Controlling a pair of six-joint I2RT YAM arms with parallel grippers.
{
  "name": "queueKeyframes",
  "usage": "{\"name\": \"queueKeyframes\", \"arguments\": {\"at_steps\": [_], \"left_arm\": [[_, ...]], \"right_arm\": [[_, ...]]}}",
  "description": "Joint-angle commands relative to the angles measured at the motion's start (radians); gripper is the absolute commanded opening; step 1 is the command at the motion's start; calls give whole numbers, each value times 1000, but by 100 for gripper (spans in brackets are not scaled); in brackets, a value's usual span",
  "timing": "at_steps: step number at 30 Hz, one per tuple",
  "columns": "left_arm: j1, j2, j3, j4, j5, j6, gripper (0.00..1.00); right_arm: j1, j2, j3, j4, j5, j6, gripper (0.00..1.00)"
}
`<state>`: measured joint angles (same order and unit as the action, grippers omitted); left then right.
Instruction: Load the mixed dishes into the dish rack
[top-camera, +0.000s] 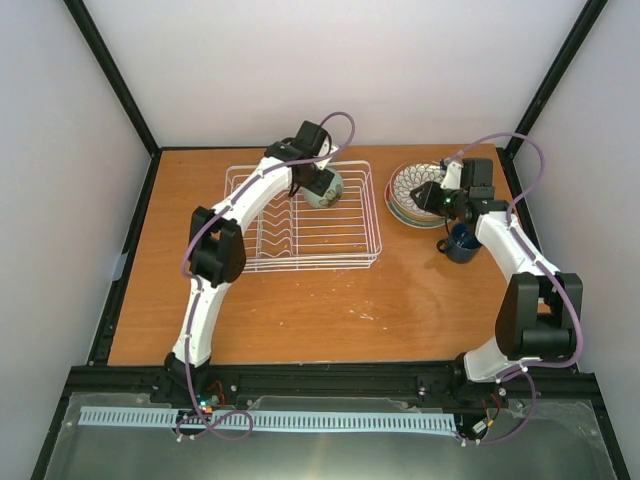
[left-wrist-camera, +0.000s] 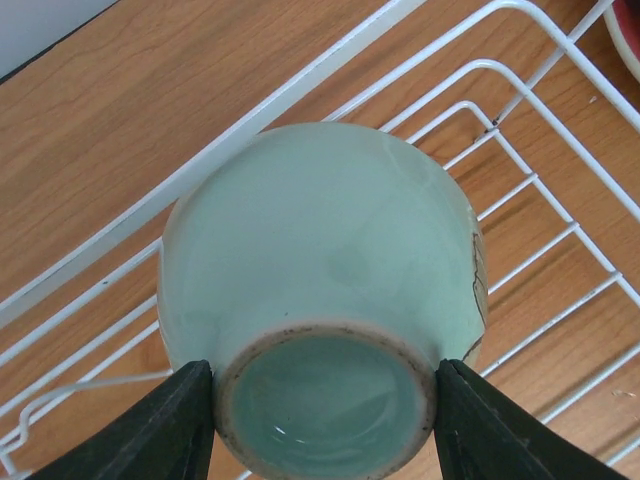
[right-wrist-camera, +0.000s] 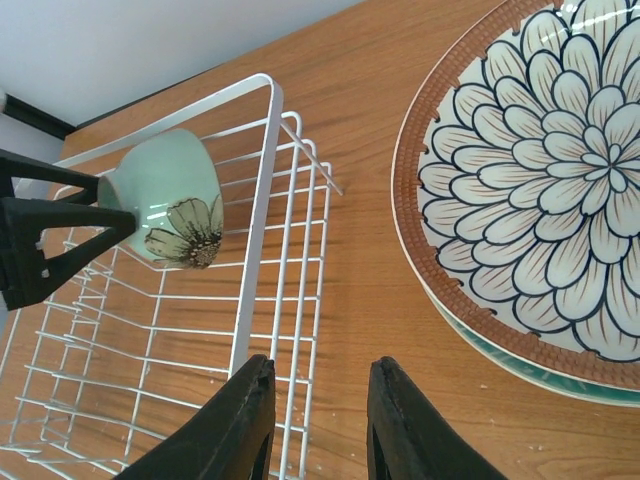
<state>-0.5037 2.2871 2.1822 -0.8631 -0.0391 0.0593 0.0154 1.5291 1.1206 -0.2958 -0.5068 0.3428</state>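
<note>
Left end effector (left-wrist-camera: 325, 420), half open, grips pale-green cup (left-wrist-camera: 320, 260) over dish rack (left-wrist-camera: 300, 85).

Clamped by its foot, the pale-green flowered cup (top-camera: 323, 187) is hanging tilted over the white wire dish rack (top-camera: 310, 266), at its far-right corner. The brown petal-patterned plate (top-camera: 408, 190) is lying atop a teal plate (right-wrist-camera: 520, 368), with the dark blue mug (top-camera: 462, 243) sitting alongside.

One rack (top-camera: 320, 262), one green cup (top-camera: 323, 187), one blue mug (top-camera: 461, 243), two stacked plates (top-camera: 405, 195), possibly more beneath.
</note>
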Motion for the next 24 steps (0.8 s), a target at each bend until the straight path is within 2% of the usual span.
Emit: {"name": "queueKeyframes", "arguments": {"at_steps": [1,18,24], "left_arm": [[-19,52,128,-66,-34,45,1],[-80,120,176,-156,-25,65,1],[-124,70,201,-201,-3,48,1]], "right_arm": [[1,9,59,-60,29,-37,25],[1,73,101,-92,-25,-51,25],[0,71,99,-94,-12,-50,25]]}}
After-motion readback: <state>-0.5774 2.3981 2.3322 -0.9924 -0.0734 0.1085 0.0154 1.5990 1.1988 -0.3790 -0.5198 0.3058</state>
